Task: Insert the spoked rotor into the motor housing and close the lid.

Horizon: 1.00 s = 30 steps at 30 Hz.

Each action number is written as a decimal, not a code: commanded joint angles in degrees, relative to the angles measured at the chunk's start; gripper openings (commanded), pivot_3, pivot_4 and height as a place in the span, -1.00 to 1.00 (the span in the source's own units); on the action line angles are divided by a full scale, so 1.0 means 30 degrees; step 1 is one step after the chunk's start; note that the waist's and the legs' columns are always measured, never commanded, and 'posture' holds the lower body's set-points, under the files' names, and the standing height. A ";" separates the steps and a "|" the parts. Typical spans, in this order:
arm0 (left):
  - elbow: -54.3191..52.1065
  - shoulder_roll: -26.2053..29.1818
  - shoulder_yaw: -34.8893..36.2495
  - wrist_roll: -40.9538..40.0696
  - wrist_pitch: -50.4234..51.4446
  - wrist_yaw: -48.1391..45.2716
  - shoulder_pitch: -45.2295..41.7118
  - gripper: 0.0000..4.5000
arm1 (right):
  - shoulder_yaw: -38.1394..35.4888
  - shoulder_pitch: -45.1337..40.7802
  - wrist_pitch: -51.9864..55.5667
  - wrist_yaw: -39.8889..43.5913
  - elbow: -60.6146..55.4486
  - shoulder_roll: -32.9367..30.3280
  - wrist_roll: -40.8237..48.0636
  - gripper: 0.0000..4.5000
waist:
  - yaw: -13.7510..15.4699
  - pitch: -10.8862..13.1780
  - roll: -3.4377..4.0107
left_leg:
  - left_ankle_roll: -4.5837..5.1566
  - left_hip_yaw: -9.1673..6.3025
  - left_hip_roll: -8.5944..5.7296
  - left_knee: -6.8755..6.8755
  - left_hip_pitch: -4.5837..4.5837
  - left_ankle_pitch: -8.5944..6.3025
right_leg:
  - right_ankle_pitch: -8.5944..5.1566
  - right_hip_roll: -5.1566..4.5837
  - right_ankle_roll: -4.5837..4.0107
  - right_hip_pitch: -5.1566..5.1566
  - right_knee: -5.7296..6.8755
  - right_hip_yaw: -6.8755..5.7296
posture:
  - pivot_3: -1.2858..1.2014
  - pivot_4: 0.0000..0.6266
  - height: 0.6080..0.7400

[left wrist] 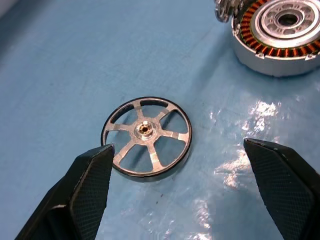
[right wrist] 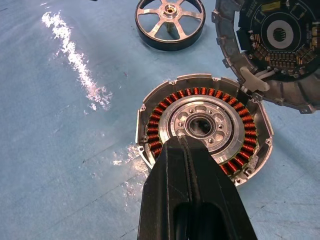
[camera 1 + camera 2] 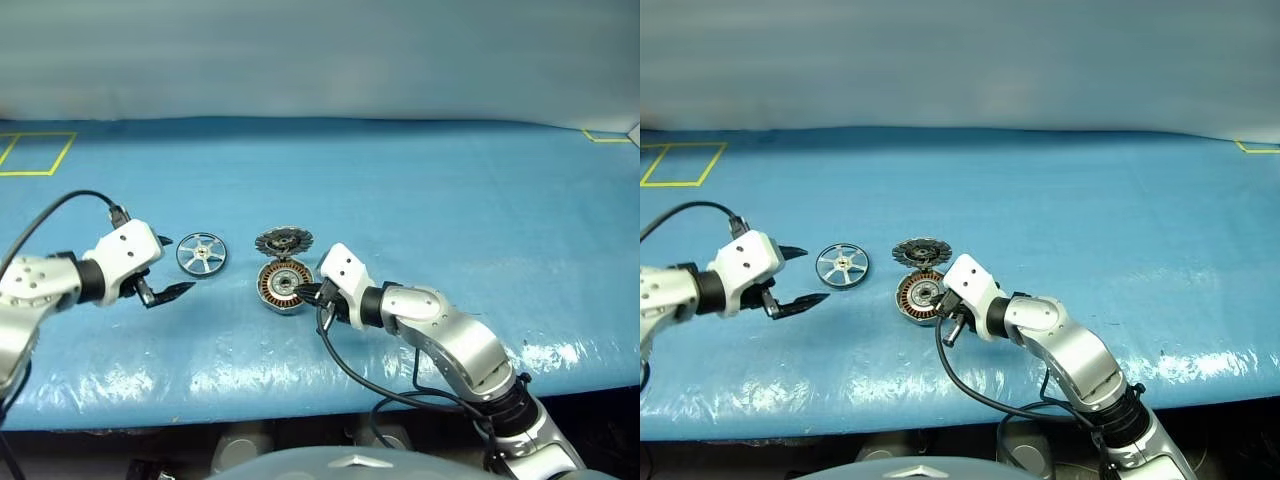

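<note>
Just one spoked rotor (image 3: 201, 254), left gripper (image 3: 172, 267) apart, right gripper (image 2: 186, 141) together.

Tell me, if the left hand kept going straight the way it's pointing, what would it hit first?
Probably the spoked rotor: it lies flat on the blue table just ahead of the open left hand.

Lighting even and bright, from overhead. Blue table cover (image 3: 400, 200) is glossy: white glare patches along its near edge at 5 o'clock in the head views, and a streak at 10 o'clock in the right wrist view. Glare patch beside the rotor (image 1: 146, 136) at 4 o'clock in the left wrist view. Shadows soft and short, close under the parts. Housing (image 2: 205, 127) windings sharp; right gripper (image 2: 192, 150) fingers blurred up close. Far wall hazy, featureless. Slight bowing of the table's far edge.
</note>
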 commanded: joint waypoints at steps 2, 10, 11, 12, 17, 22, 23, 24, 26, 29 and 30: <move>0.2306 0.1015 -0.3246 0.1989 -0.1239 -0.3712 -0.4372 1.00 | -0.0193 -0.0120 -0.0238 -0.0238 -0.0470 0.0228 0.0185 -0.99 | -0.0034 0.0014 -0.0013 | 0.0002 0.0007 -0.0023 -0.0009 -0.0002 0.0000 | 0.0014 -0.0009 0.0025 -0.0006 -0.0003 0.0005 | 0.03 -0.52 1.00; 0.7415 -0.0531 -0.9095 0.6688 -0.2548 -0.9514 -1.2594 1.00 | -0.0231 0.0353 -0.0403 -0.0395 -0.0028 0.0507 0.0287 -0.99 | -0.0058 0.0044 -0.0058 | 0.0008 0.0004 -0.0023 -0.0018 -0.0025 -0.0005 | 0.0040 0.0021 0.0079 -0.0026 0.0017 0.0005 | 0.03 -0.52 1.00; 0.7939 -0.0815 -0.9668 0.7359 -0.2875 -1.0006 -1.3290 1.00 | -0.0183 0.0467 -0.0417 -0.0376 -0.0005 0.0439 0.0283 -0.99 | -0.0057 0.0048 -0.0066 | 0.0009 0.0003 -0.0023 -0.0011 -0.0025 -0.0006 | 0.0040 0.0021 0.0082 -0.0024 0.0017 0.0004 | 0.03 -0.52 1.00; 0.8338 -0.1054 -1.0098 0.7838 -0.3076 -1.0434 -1.3805 1.00 | -0.0142 0.0546 -0.0431 -0.0358 0.0018 0.0371 0.0275 -0.99 | -0.0062 0.0050 -0.0069 | 0.0011 0.0001 -0.0023 -0.0005 -0.0026 -0.0007 | 0.0040 0.0022 0.0085 -0.0021 0.0019 0.0003 | 0.03 -0.52 1.00; 0.9993 -0.2088 -1.2074 0.9830 -0.4306 -1.1679 -1.5560 1.00 | -0.0287 0.0882 -0.0484 -0.0428 0.0282 0.0104 0.0252 -0.99 | -0.0137 0.0060 -0.0085 | 0.0016 -0.0002 -0.0020 0.0024 -0.0033 -0.0009 | 0.0045 0.0024 0.0095 -0.0021 0.0035 0.0005 | 0.03 -0.52 1.00; 1.1034 -0.2734 -1.3374 1.0526 -0.5185 -1.1679 -1.6424 1.00 | -0.0488 0.0991 -0.0374 -0.0585 0.0272 0.0023 0.0305 -0.99 | -0.0151 0.0064 -0.0092 | 0.0017 -0.0017 -0.0019 0.0061 -0.0033 -0.0008 | 0.0047 0.0029 0.0100 -0.0014 0.0067 0.0003 | 0.03 -0.52 1.00; 1.1149 -0.2905 -1.3468 1.0581 -0.5244 -1.1679 -1.6540 1.00 | -0.0503 0.1001 -0.0350 -0.0618 0.0259 0.0002 0.0297 -0.99 | -0.0154 0.0064 -0.0093 | 0.0017 -0.0019 -0.0019 0.0064 -0.0033 -0.0008 | 0.0048 0.0030 0.0102 -0.0012 0.0067 0.0003 | 0.03 -0.52 1.00; 1.1288 -0.3162 -1.3354 1.0804 -0.5474 -1.1679 -1.6603 1.00 | -0.0509 0.1011 -0.0341 -0.0636 0.0262 -0.0018 0.0289 -0.99 | -0.0151 0.0064 -0.0092 | 0.0017 -0.0018 -0.0020 0.0069 -0.0033 -0.0008 | 0.0050 0.0030 0.0107 -0.0011 0.0068 0.0005 | 0.03 -0.52 1.00; 1.1500 -0.3522 -1.3184 1.1005 -0.5778 -1.1674 -1.6671 0.92 | -0.0511 0.1027 -0.0329 -0.0684 0.0257 -0.0060 0.0272 -1.00 | -0.0138 0.0064 -0.0093 | 0.0018 -0.0024 -0.0023 0.0079 -0.0033 -0.0008 | 0.0055 0.0029 0.0113 -0.0003 0.0068 0.0004 | 0.03 -0.52 1.00; 1.1550 -0.3485 -1.3662 1.0827 -0.5879 -1.1679 -1.6836 0.60 | -0.0574 0.1042 -0.0338 -0.0776 0.0231 -0.0058 0.0270 -1.00 | -0.0177 0.0064 -0.0093 | 0.0018 -0.0025 -0.0024 0.0085 -0.0034 -0.0007 | 0.0060 0.0029 0.0121 -0.0001 0.0071 0.0005 | 0.03 -0.52 1.00; 1.1587 -0.3499 -1.3718 1.0868 -0.5929 -1.1679 -1.6868 0.43 | -0.0590 0.1046 -0.0348 -0.0790 0.0230 -0.0056 0.0272 -1.00 | -0.0190 0.0064 -0.0094 | 0.0018 -0.0024 -0.0024 0.0086 -0.0033 -0.0007 | 0.0060 0.0030 0.0122 -0.0004 0.0075 0.0007 | 0.03 -0.52 1.00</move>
